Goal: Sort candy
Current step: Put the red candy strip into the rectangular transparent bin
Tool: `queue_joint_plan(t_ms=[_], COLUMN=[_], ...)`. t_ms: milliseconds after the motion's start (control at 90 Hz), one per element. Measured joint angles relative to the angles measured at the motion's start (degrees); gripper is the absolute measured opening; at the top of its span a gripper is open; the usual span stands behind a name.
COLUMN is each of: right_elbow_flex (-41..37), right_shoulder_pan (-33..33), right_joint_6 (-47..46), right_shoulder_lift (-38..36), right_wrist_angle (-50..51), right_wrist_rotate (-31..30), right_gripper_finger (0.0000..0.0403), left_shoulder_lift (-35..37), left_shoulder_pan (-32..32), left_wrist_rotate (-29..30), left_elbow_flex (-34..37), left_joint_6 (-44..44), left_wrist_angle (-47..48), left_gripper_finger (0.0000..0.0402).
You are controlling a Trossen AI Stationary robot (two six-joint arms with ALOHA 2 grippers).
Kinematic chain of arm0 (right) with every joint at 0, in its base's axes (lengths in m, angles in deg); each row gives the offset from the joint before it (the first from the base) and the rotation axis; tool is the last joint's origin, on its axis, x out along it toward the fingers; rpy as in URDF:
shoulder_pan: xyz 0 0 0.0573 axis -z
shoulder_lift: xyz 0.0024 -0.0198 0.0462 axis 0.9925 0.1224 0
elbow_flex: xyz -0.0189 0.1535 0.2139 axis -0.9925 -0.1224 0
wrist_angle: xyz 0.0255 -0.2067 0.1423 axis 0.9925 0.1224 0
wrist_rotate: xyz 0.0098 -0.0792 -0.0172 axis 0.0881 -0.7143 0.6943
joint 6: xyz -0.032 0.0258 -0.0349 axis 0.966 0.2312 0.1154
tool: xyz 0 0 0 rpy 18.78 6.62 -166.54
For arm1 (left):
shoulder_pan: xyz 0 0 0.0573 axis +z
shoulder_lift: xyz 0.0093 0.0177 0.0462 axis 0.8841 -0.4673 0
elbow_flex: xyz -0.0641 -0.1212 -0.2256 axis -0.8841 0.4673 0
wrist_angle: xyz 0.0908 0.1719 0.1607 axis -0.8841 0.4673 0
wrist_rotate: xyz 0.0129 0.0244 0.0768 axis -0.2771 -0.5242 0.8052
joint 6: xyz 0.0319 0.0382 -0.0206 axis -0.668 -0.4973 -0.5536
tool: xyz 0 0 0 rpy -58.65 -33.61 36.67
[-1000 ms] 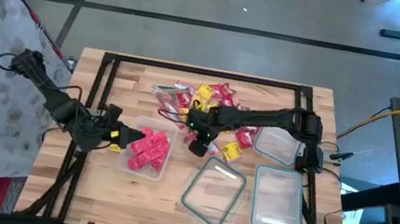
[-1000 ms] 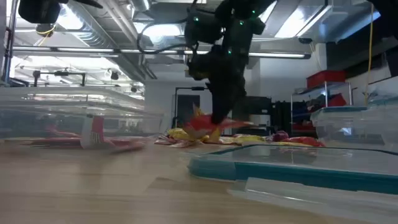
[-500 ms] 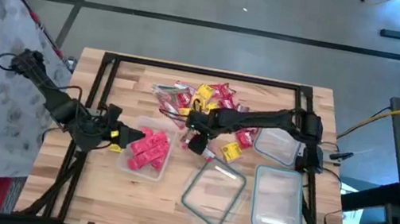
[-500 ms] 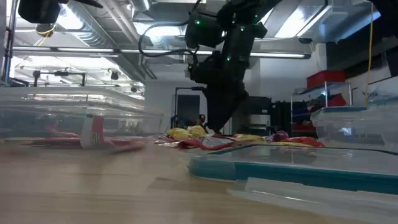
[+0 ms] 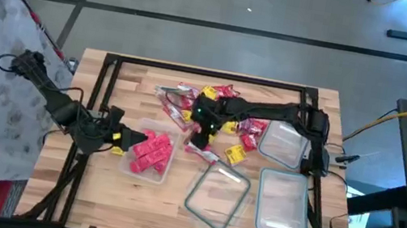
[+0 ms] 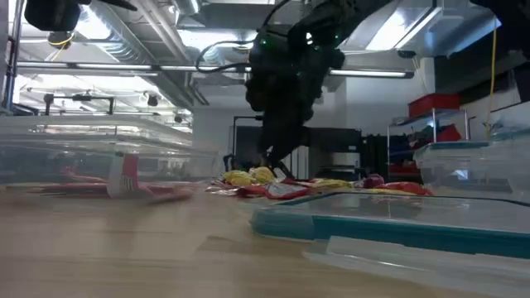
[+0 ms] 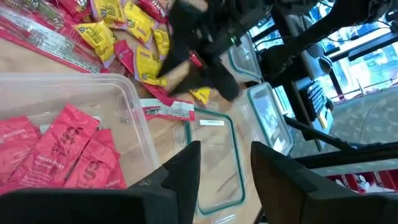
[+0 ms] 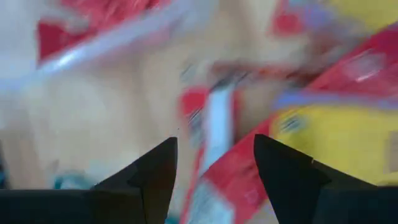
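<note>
Candy is lying heaped on the bench; right pincer, spread and empty, is hovering over it, while left pincer, spread, is waiting.

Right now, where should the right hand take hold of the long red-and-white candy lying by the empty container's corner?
Grip the long red-and-white candy mid-length, across its narrow width, coming from above: it lies flat on the table. The right hand, fingers open, hovers beside it.

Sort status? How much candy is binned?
Done: pink packets fill one container. In hand: nothing; right gripper hovers open over the loose pile. Left gripper waits open by the pink container. Left: red and yellow pieces; other containers look empty.
</note>
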Motion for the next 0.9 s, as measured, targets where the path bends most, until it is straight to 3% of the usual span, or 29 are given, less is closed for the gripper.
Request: queue_joint_plan(t_ms=[67,156,278,578,667,778,900], right_elbow_flex=[0.0,-0.01,-1.27,-9.57,-10.43,-10.54,-10.31], right_shoulder_pan=[-2.37,-5.57,-8.43,-9.46,-9.46,-9.46,-9.34], right_joint_6=[4.26,8.32,5.93,-5.34,-6.43,-6.7,-5.26], right_shoulder_lift=[-0.02,-0.01,0.25,-0.06,-0.02,0.08,0.12], right_wrist_angle=[4.17,9.66,10.68,1.25,0.83,0.76,-0.52], right_wrist_rotate=[-1.54,-9.98,-20.35,-20.08,-21.75,-23.09,-19.78], right_gripper_finger=[0.02,0.02,0.02,0.0192,0.0162,0.0091,0.0014], left_shoulder_lift=[-0.02,-0.02,-0.02,-0.02,-0.02,-0.02,1.28], left_shoulder_pan=[0.0,0.0,0.0,0.0,0.0,0.0,0.0], left_wrist_rotate=[0.0,0.02,0.22,0.33,0.35,0.29,-3.61], left_elbow_flex=[0.0,0.0,0.0,0.0,0.0,0.0,0.02], left_joint_6=[-0.11,-0.52,-0.76,-0.77,-0.74,-0.54,0.9], left_wrist_angle=[0.0,0.02,0.04,0.1,0.04,0.06,0.08], left_gripper_finger=[0.0123,0.0123,0.0123,0.0123,0.0123,0.0123,0.0123])
